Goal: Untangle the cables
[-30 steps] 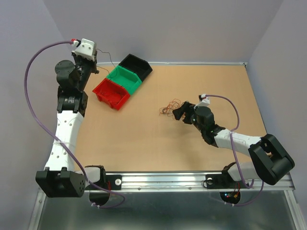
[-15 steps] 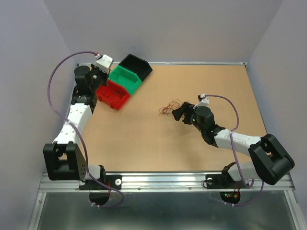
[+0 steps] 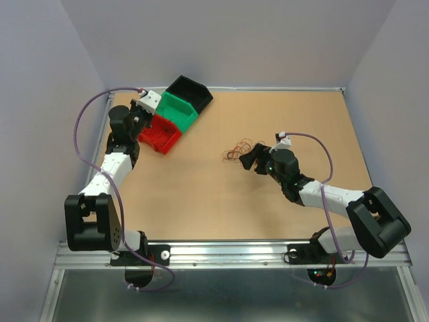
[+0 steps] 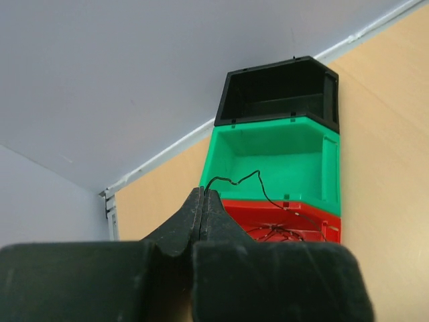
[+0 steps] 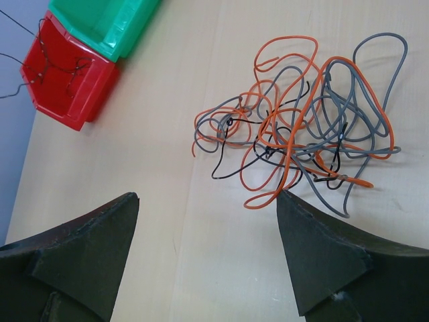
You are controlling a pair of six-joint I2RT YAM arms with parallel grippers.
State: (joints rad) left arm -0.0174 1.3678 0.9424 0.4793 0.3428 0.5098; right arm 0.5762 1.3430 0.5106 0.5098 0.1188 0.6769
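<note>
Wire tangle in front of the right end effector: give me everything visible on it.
The wire tangle is a loose knot of thin, curly strands that look plastic-coated: orange, grey and a few black, looped through one another. It lies flat on the tan table, mid-table in the top view, well apart from the red bin. Nothing grips it. The right end effector is open just short of it. The lowest orange loop ends near one fingertip, and contact there is unclear.

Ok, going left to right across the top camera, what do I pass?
Red bin → green bin → black bin → cable tangle → right claw, open. The left claw, shut on a black wire, overlaps the red bin, so it is skipped.
</note>
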